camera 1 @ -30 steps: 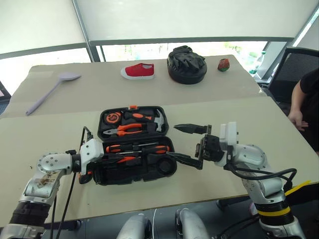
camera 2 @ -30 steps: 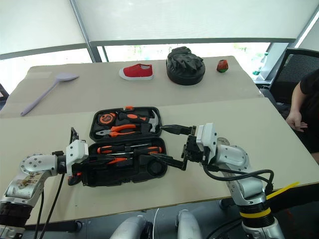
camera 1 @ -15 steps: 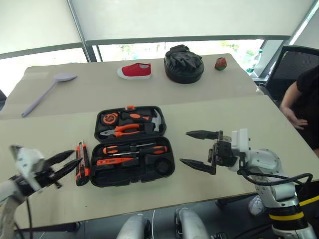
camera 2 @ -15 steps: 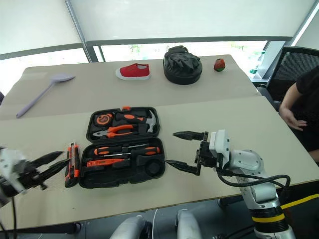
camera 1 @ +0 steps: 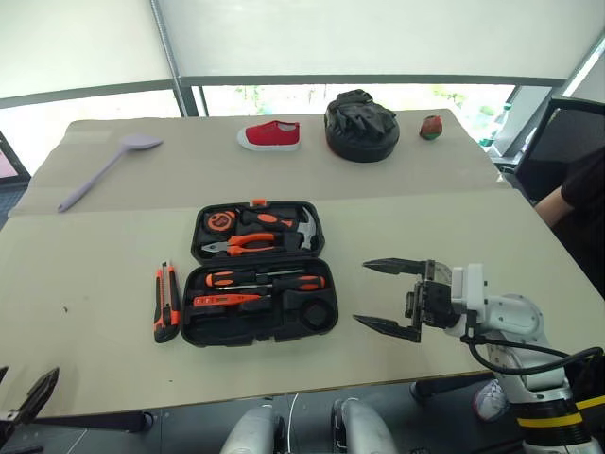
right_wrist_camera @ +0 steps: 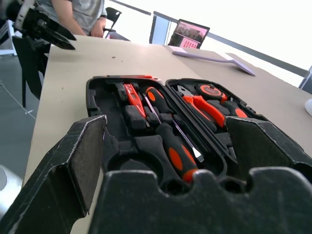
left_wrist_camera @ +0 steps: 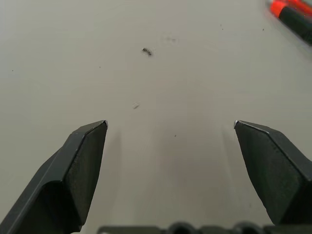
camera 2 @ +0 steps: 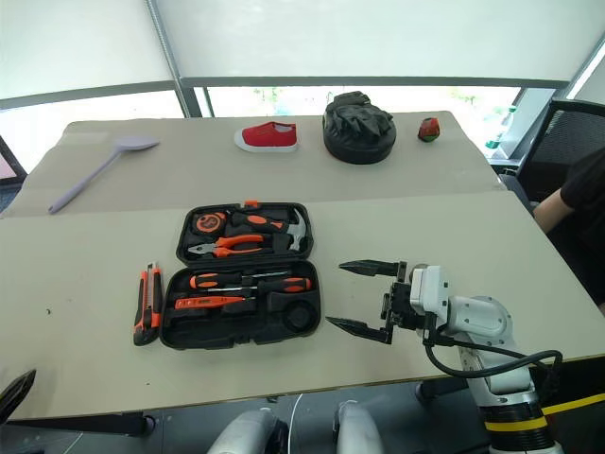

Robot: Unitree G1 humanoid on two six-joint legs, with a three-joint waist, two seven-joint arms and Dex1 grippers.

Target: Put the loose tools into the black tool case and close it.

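Note:
The black tool case (camera 1: 257,273) lies open in the middle of the table. Its front half holds two black-and-orange screwdrivers (camera 1: 267,281) and a slim red-orange screwdriver (camera 1: 225,301). The back half holds pliers, a hammer and a tape measure. An orange-black utility knife (camera 1: 166,301) lies on the table, just left of the case. My right gripper (camera 1: 389,296) hovers open to the right of the case, pointing at it. My left gripper (left_wrist_camera: 170,125) is open over bare table at the front left edge, well away from the knife, with nothing between its fingers (camera 1: 34,396).
At the back lie a lilac spoon (camera 1: 106,169), a red shoe (camera 1: 269,135), a round black bundle of gloves (camera 1: 361,125) and a small red-green object (camera 1: 431,127). A person (camera 1: 584,194) sits by a chair at the far right.
My left gripper has opened and pulled back from the case's left side to the front left table edge. The utility knife now lies beside the case. The right gripper has drawn back a little from the case.

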